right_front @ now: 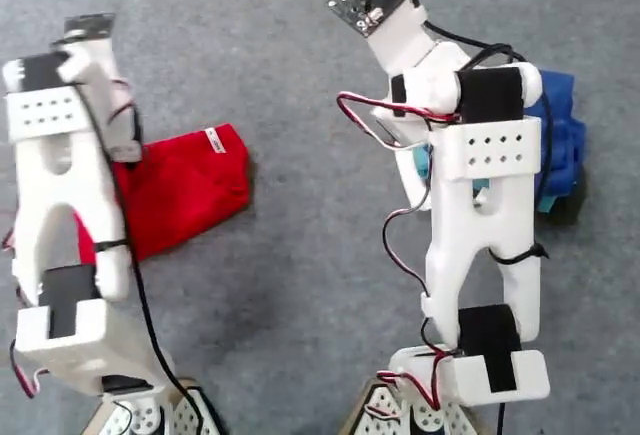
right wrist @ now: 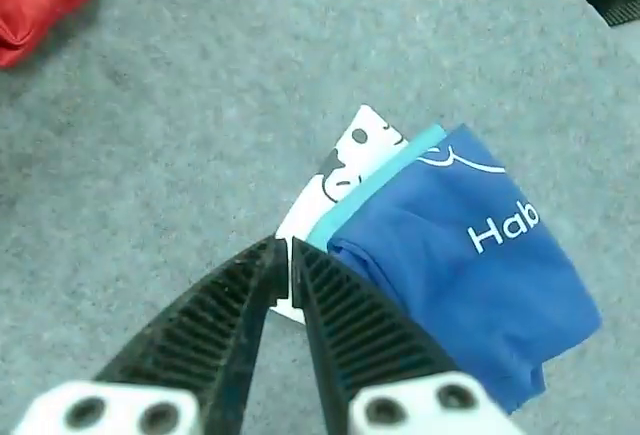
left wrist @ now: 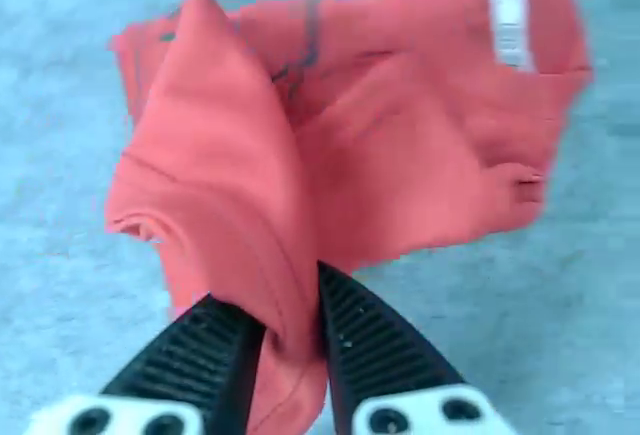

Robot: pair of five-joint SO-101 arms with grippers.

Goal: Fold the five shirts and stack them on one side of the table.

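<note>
Left gripper [left wrist: 293,350] is clamped on a bunched fold of the red shirt [left wrist: 400,155], with cloth pinched between both pads. That flap stands up toward the gripper and the rest lies rumpled on the grey table [right_front: 300,75]. From above we see the red shirt on the left arm's side, partly under that arm, with a white label [right_front: 213,139] at its far corner. It's not a neat fold yet, the edges are uneven.

Right gripper [right wrist: 290,270] has its fingers almost together with only a thin slit between, nothing in them. It hangs just over the near edge of a stack on the right arm's side. Blue shirt [right wrist: 470,265] is on top, a pale blue shirt [right wrist: 378,187] edge shows under it, and a white shirt [right wrist: 345,155] with dark print is at the bottom. The stack is well apart from the red shirt.

We judge the step in hand as folding the red shirt, with three shirts already piled. We count four shirts and can't make out a fifth. Next move as we read it: carry the pinched flap across the shirt's body, lay it flat with edges lined up, then let go. The risk is that the cloth drags the whole shirt instead of folding.
</note>
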